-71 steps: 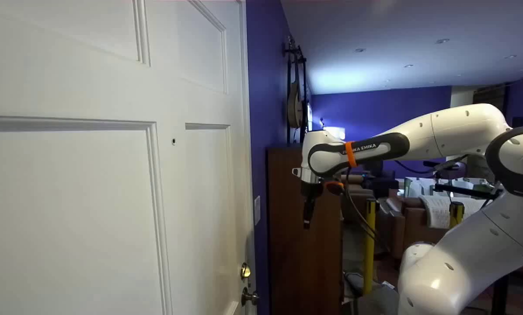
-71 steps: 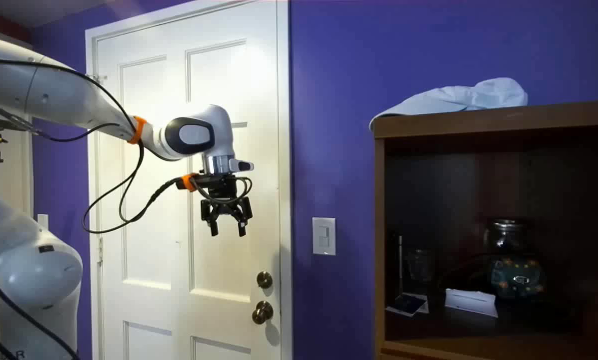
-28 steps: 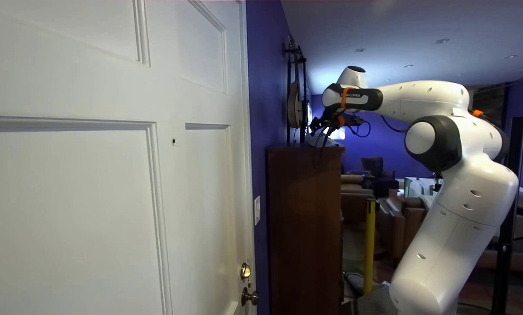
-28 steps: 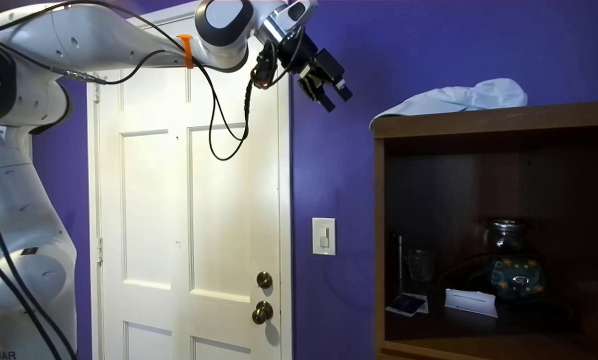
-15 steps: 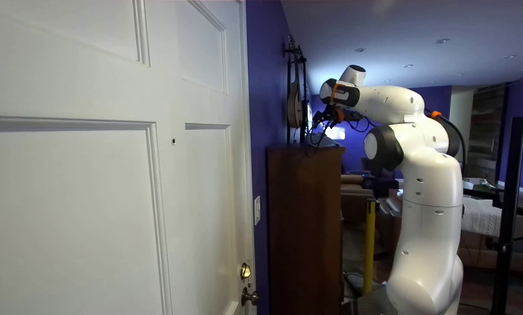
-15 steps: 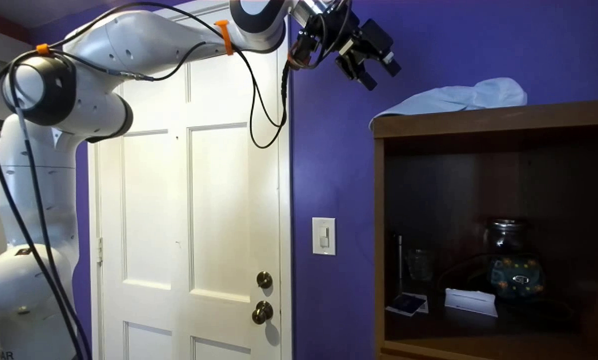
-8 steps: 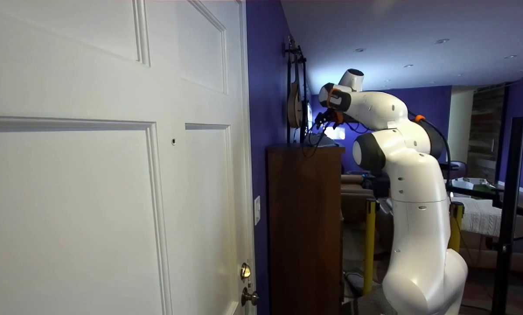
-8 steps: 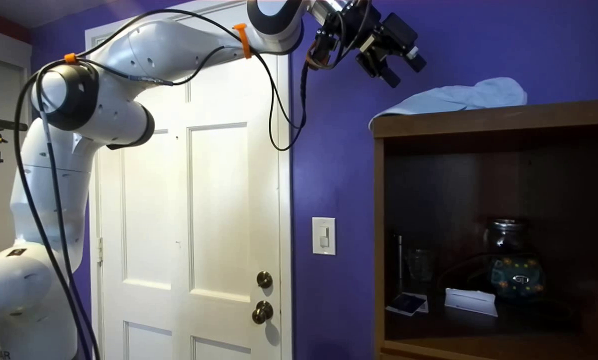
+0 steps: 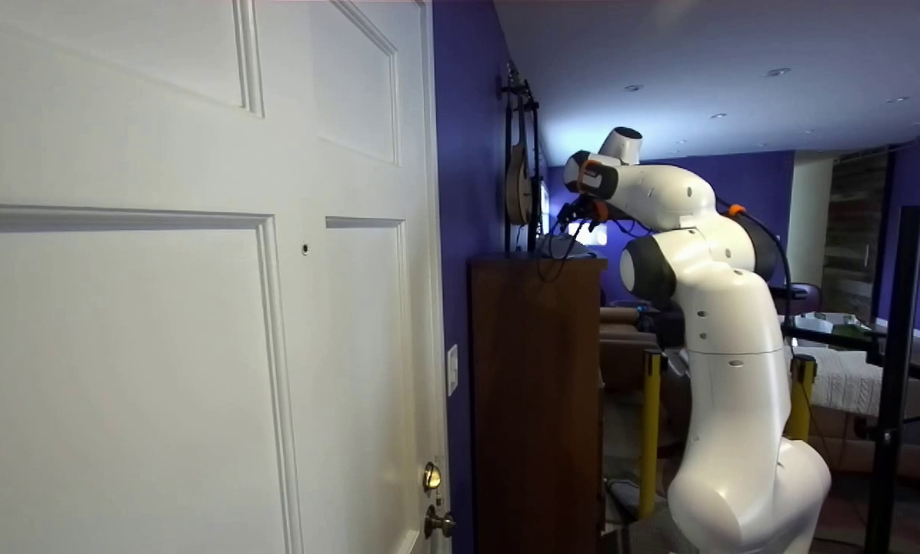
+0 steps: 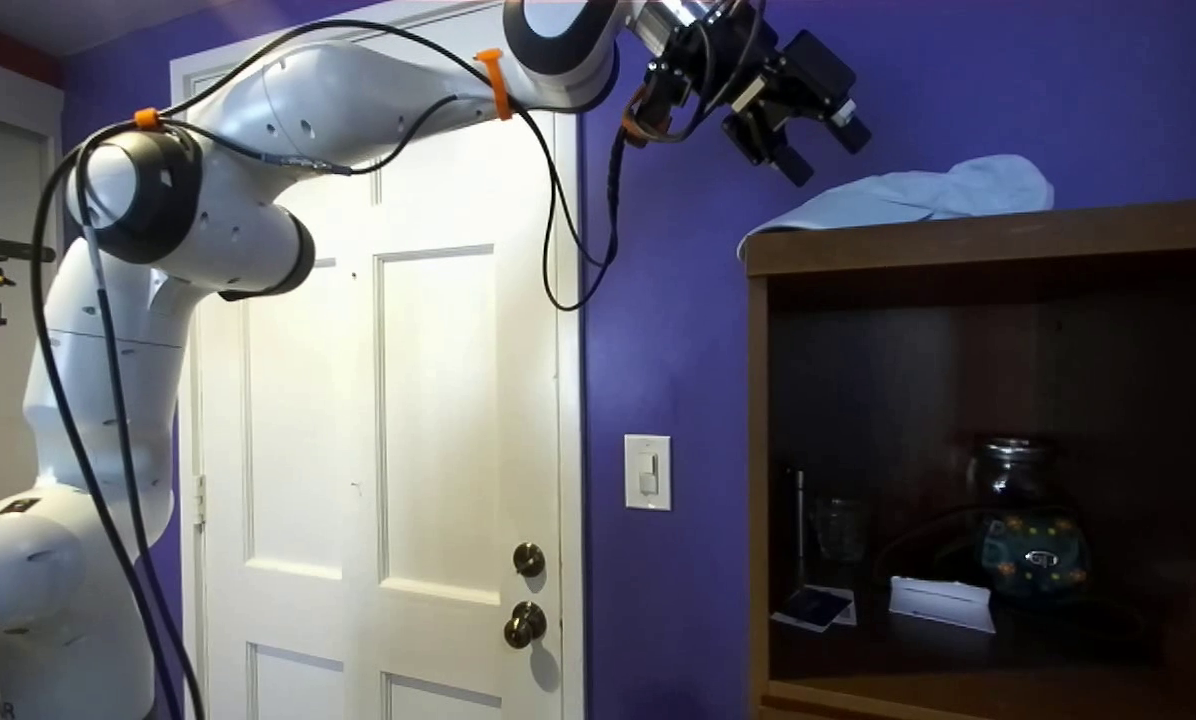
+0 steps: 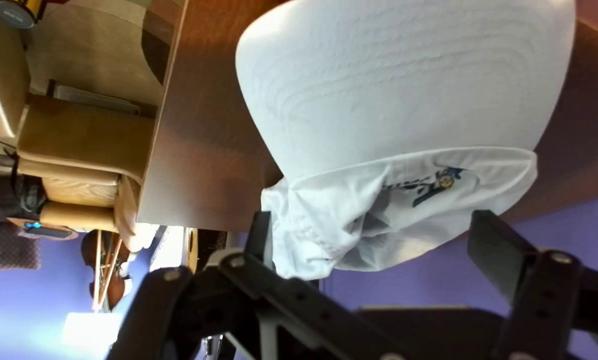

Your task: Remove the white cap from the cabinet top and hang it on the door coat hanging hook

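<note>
Fingers were spread wide, gripping nothing. L to R in an exterior view: white door 1st, then a strip of purple wall, then the gripper, tilted down w/ wall showing btwn it & the white cap, so prob no contact. Cap lay on top of the cabinet, at its left end. Handling-wise it looked v. light, not fragile: brim (left part) prob a bit stiff, stitched, but wide & flat, so awkward to pinch from above; crown (right part) was soft, floppy & bunched up, so a fold there was prob the best grab, tho that prob called for a shift right 1st. Brim pointed left, doorward, drooping slightly past the cabinet edge, long axis running roughly L to R. Wrist view had that axis roughly top to bottom, brim up top & away from the fingers, crown nearest them.
</note>
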You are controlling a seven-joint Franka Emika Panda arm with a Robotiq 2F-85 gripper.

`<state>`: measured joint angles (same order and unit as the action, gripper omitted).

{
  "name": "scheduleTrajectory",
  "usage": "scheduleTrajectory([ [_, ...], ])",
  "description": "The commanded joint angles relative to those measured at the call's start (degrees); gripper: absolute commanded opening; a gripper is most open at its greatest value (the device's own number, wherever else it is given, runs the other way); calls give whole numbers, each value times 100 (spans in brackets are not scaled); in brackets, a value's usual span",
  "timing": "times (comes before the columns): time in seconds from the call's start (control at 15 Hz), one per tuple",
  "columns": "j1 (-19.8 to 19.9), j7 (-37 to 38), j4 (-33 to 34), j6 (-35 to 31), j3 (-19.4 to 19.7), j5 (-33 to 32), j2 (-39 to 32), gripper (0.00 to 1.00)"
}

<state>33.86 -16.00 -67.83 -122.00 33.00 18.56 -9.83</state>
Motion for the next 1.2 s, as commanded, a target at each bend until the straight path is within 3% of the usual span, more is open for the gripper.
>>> scheduleTrajectory([
  [0.0,188,-452,195,-348,-31,411,-238,100],
  [0.13,251,-419,220,-530,-66,805,-321,100],
  [0.2,529,-294,280,-574,-383,843,-368,100],
  [0.27,325,-355,252,-594,-133,1035,-414,100],
  [0.33,674,-225,335,-518,-528,1016,-456,100],
  [0.73,1370,-120,829,-314,-1205,1350,-846,100],
  [0.87,1305,-168,941,-253,-1067,1498,-948,100],
  [0.93,1327,-171,1001,-192,-1069,1530,-991,82],
  [1.13,1357,-160,1149,-24,-1057,1503,-1097,59],
])
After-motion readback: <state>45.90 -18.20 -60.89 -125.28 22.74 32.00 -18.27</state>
